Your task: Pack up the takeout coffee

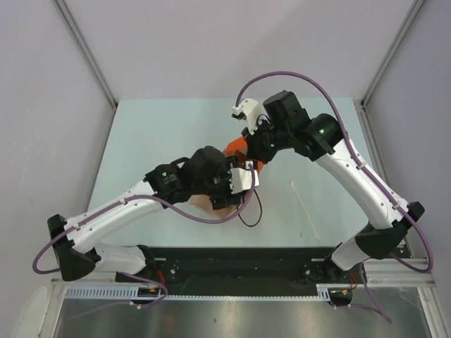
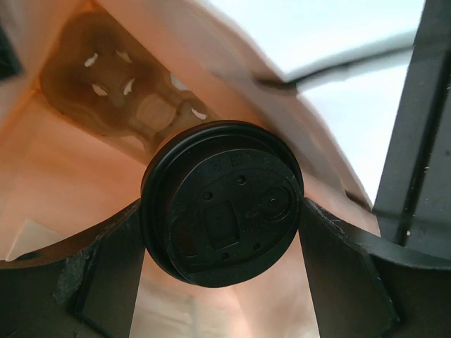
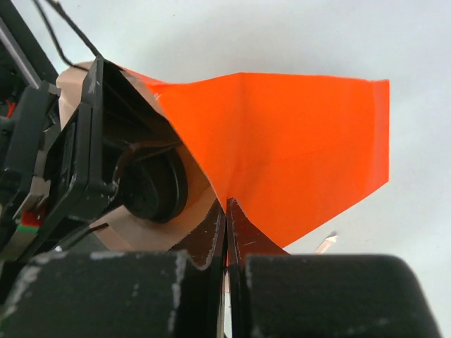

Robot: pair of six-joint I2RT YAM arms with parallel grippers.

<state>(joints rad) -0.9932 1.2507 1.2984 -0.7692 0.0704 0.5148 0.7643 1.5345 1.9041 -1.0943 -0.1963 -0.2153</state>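
The takeout coffee shows its round black lid, tilted toward the left wrist camera; the cup body is hidden behind it. My left gripper is shut on it, one finger pressing each side, deep inside the orange paper bag, whose tan inner walls surround it. The right wrist view sees the lid through the bag's mouth. My right gripper is shut on the bag's rim, holding the mouth open. From above, the bag shows between the two wrists and below my left gripper.
A thin white stick lies on the table to the right of the bag, its tip showing past the bag's edge. Both arms meet over the middle of the pale table. Grey walls stand on three sides.
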